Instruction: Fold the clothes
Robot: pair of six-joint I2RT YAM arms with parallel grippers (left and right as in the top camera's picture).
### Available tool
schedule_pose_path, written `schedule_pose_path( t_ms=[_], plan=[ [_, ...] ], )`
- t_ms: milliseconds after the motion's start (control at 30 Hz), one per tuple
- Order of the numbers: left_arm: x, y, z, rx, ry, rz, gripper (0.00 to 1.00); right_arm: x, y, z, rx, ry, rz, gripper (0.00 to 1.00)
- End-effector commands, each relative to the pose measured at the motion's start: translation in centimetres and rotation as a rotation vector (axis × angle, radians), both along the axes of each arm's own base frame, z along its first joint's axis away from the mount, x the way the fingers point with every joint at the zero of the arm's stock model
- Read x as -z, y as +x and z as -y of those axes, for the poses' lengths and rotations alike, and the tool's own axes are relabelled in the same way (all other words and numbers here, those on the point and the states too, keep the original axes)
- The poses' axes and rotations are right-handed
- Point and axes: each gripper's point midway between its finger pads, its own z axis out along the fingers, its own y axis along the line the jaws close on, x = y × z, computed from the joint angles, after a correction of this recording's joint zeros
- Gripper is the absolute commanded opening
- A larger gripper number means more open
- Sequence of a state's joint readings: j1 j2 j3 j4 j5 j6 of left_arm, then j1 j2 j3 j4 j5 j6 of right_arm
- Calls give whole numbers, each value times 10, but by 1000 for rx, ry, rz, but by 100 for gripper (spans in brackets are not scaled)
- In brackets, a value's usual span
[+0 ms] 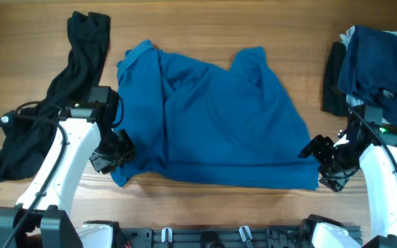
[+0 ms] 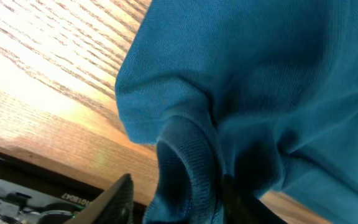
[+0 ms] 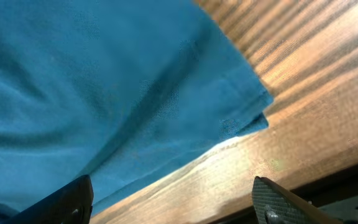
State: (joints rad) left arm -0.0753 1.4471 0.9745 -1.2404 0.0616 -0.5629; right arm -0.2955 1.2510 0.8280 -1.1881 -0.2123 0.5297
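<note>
A blue shirt (image 1: 212,117) lies spread out in the middle of the wooden table. My left gripper (image 1: 116,153) is at its front left corner. In the left wrist view its fingers (image 2: 179,205) straddle a bunched ribbed hem of the shirt (image 2: 185,162), with a thin gap of wood beside the left finger, so it looks open. My right gripper (image 1: 326,165) is open at the shirt's front right corner. In the right wrist view its fingers (image 3: 173,199) straddle the shirt's edge, the left one over the cloth and the right one over bare wood.
A black garment (image 1: 81,76) lies crumpled along the left side, beside my left arm. A pile of dark navy clothes (image 1: 378,62) sits at the back right with a black piece (image 1: 335,76) at its left. The table's front edge (image 3: 328,174) is close to both grippers.
</note>
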Motion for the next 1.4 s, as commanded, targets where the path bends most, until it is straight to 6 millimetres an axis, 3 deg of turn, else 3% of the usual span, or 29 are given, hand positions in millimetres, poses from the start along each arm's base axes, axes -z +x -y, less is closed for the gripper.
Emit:
schedule_pose_path(
  t_ms=[0,67,133,267,367,500,533,667,733,800,967,1200,1367],
  plan=[
    [-27,11,-9,29,35,61,51,-23,28,8,-39,-39,115,82],
    [-47,13,-13,32,58,87,63,-31,40,9,-73,-41,171,83],
    [-63,12,-13,31,55,110,87,-36,53,5,-125,-19,242,85],
    [-67,23,-11,30,48,171,94,-49,82,-9,-315,34,433,87],
    [-71,64,-2,107,5,342,95,-54,96,-11,-409,4,503,88],
    [-106,152,8,173,-11,719,99,-76,131,-20,-562,-49,606,88],
    [-118,179,13,216,-15,835,99,-86,152,-21,-607,-84,651,87],
    [-130,229,17,326,26,997,99,-100,194,-34,-679,-125,758,84],
    [-119,250,18,384,54,1022,99,-97,205,-46,-712,-121,786,84],
    [-93,269,17,453,90,1006,99,-90,208,-64,-750,-96,779,84],
    [-44,291,18,591,130,966,98,-87,205,-71,-769,-88,764,83],
    [1,305,0,586,155,919,82,-83,199,-71,-768,-77,737,82],
    [30,306,-2,585,149,877,80,-83,200,-71,-765,-76,738,82]
  ],
)
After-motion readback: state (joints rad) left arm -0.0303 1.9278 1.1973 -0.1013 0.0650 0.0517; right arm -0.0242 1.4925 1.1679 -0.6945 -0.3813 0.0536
